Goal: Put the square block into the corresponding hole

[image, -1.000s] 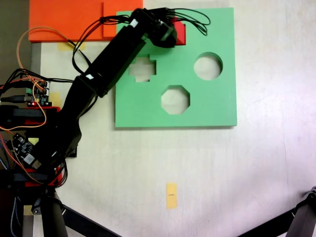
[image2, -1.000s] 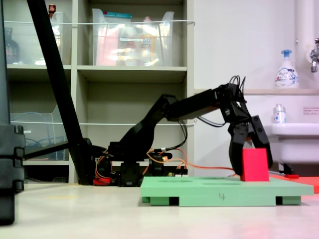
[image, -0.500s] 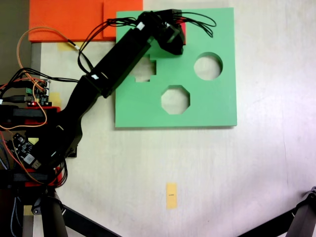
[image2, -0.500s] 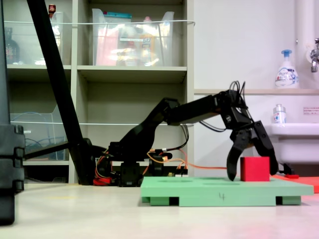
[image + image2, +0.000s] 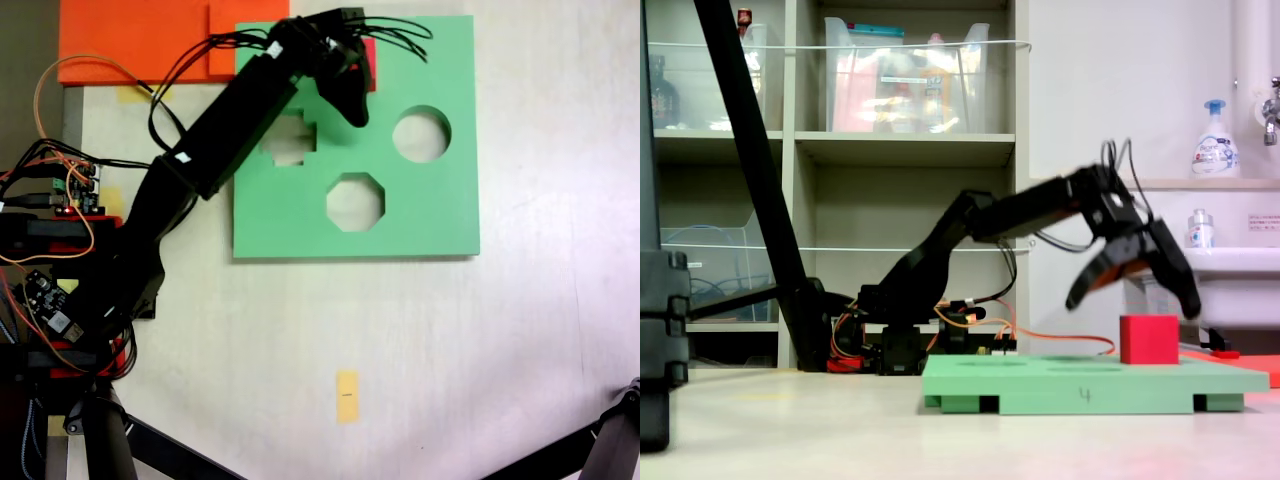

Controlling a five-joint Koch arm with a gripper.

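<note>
Large green foam board [image 5: 1080, 383] bearing a small bright red foam cube [image 5: 1149, 339], black gripper [image 5: 1132, 296] above.
The cube sits sunk in the board's square cutout [image 5: 368, 62] near its far edge; the gripper hangs clear above it, jaws spread wide, holding nothing.

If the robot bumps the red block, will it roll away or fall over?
Probably neither. The red block has flat sides and sits sunk in the green board's cutout, so it would likely stay put, not roll. It looks about as wide as tall, so tipping seems unlikely. It looks like foam, so probably light.
</note>
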